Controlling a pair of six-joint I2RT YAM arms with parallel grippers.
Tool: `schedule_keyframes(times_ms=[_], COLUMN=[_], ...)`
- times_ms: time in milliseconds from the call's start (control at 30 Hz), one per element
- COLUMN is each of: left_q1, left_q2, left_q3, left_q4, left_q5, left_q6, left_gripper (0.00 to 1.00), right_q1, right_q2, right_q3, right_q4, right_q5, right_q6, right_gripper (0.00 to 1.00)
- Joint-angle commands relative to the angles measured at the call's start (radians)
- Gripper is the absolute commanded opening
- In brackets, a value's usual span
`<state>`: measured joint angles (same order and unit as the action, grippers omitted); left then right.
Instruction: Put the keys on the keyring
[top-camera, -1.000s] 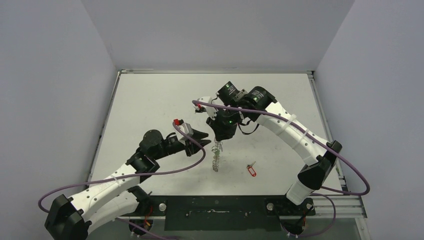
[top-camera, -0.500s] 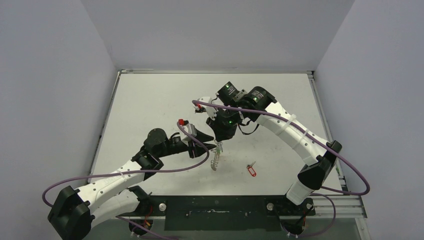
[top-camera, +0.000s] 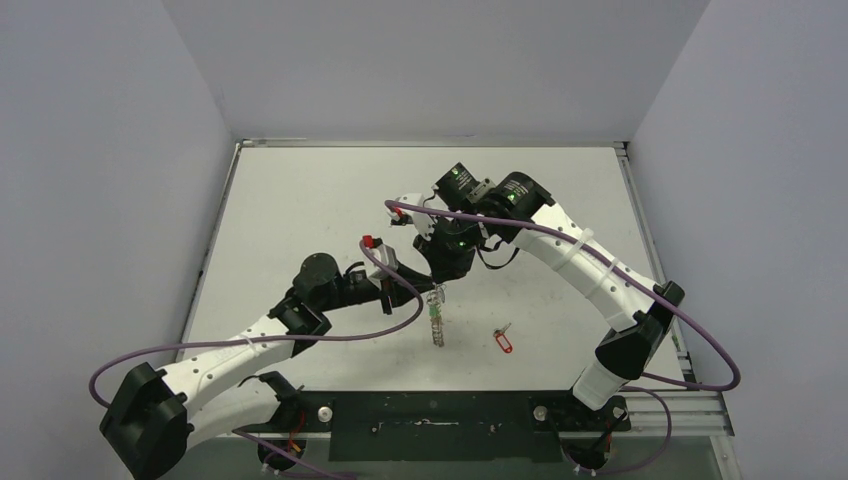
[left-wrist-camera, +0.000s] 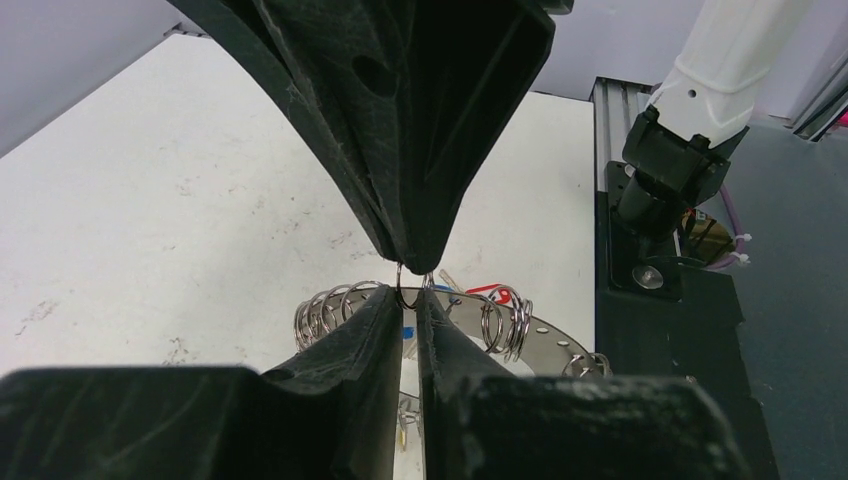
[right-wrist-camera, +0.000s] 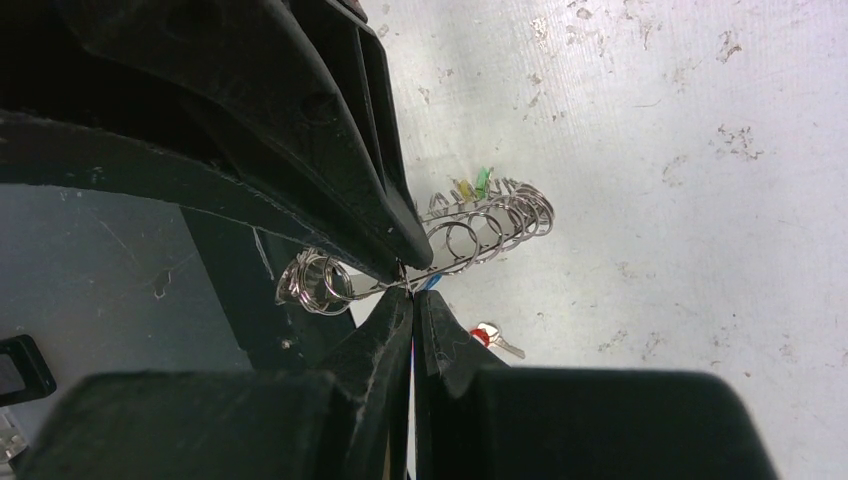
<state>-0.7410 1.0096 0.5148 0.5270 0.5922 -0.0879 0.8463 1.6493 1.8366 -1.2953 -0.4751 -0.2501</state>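
The keyring (top-camera: 436, 322) hangs edge-on above the table, a grey disc (left-wrist-camera: 560, 342) rimmed with wire loops. My right gripper (top-camera: 437, 291) comes down onto its top edge and is shut on a small loop (left-wrist-camera: 410, 290) there. My left gripper (left-wrist-camera: 410, 305) meets the same spot from the left, its jaws closed to a thin slit around that loop and the rim. The red-tagged key (top-camera: 503, 340) lies flat on the table to the right of the keyring (right-wrist-camera: 490, 232). A sliver of blue (right-wrist-camera: 432, 283) shows by the right fingertips; the rest of the blue key is hidden.
Green (right-wrist-camera: 483, 180) and yellow (right-wrist-camera: 463, 188) tags hang on the keyring's far side. The right arm's base (left-wrist-camera: 668, 170) and the dark front rail (top-camera: 430, 412) stand along the near edge. Grey walls enclose the table on three sides.
My left gripper moved right to the keyring's top edge and its jaws narrowed onto it. The keyring swung from tilted to hanging straighter. The right gripper stayed put.
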Motion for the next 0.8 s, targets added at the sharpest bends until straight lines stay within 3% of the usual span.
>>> schedule_keyframes(times_ms=[0,100,200,333,567,667,767], left_q1=[-0.011,-0.009,-0.015,-0.022,-0.025,-0.026,-0.026], left_q2=[0.011,0.019,0.028,0.035,0.043,0.047,0.047], left_q3=[0.057,0.059,0.060,0.060,0.058,0.056,0.053], left_q4=[0.041,0.059,0.071,0.077,0.097,0.111,0.118], left_q5=[0.014,0.014,0.014,0.014,0.012,0.015,0.014], left_q6=[0.013,0.009,0.004,0.006,0.002,0.000,-0.005], left_gripper=[0.08,0.10,0.18,0.19,0.11,0.00,0.00], right_q1=[0.013,0.015,0.018,0.019,0.020,0.020,0.020], right_q2=[-0.001,0.002,0.004,0.006,0.008,0.009,0.008], right_q3=[0.056,0.055,0.049,0.050,0.040,0.035,0.033], right_q4=[0.026,0.027,0.032,0.034,0.029,0.030,0.030], right_q5=[-0.020,-0.028,-0.033,-0.036,-0.041,-0.047,-0.045], right_q6=[-0.002,-0.002,-0.003,-0.004,-0.013,-0.021,-0.025], right_gripper=[0.00,0.00,0.00,0.00,0.00,0.00,0.00])
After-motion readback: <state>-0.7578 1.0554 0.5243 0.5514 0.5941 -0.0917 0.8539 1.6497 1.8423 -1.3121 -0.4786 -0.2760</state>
